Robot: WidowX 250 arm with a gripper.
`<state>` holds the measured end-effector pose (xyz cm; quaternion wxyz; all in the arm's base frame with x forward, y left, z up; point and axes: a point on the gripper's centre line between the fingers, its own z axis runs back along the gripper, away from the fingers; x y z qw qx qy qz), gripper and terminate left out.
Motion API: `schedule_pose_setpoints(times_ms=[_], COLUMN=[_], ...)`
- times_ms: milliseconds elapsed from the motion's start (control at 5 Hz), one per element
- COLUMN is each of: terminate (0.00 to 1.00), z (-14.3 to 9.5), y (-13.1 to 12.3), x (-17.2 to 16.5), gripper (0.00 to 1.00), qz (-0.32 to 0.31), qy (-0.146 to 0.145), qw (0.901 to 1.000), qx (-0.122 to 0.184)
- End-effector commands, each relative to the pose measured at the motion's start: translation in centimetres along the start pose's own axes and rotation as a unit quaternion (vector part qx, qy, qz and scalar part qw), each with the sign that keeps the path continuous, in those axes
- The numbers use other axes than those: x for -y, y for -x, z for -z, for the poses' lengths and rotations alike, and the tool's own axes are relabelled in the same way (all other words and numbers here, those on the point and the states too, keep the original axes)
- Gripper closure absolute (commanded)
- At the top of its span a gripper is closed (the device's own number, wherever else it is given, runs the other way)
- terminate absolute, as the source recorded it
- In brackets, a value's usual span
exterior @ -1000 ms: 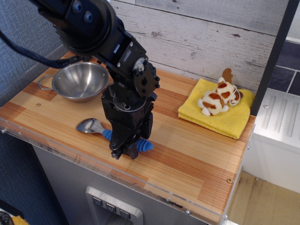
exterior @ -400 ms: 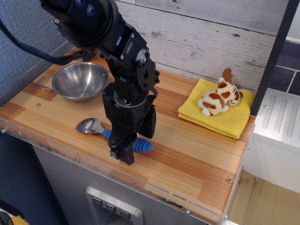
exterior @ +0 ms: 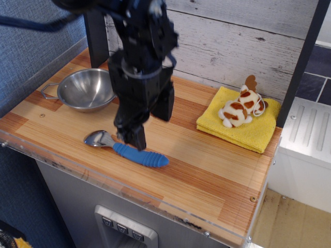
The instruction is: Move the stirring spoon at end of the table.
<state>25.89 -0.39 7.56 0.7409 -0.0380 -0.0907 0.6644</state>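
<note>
Observation view: your hand [exterior: 132, 138] has lifted off the stirring spoon [exterior: 126, 148] since a moment ago and hangs just above the handle's near-bowl end — its jaws are released. The spoon lies flat near the tabletop [exterior: 207, 178] front rim, so placement looks finished. Steel bowl [exterior: 88, 89] behind-left, yellow cloth [exterior: 248, 132] with toy [exterior: 241, 108] right — neither obstructs retreat.
</note>
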Motion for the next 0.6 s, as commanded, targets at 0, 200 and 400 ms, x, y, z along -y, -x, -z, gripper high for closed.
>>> schedule_pose_setpoints(times_ms=[0, 200, 400], terminate=[0.0, 0.0, 1.0], z=[-3.82, -3.82, -3.82], y=[0.18, 0.18, 0.18], x=[0.88, 0.88, 0.88], gripper=[0.0, 0.0, 0.0], qz=[0.005, 0.005, 0.005], qy=[0.043, 0.043, 0.043], qw=[0.9991, 0.9991, 0.9991], qx=[0.005, 0.005, 0.005])
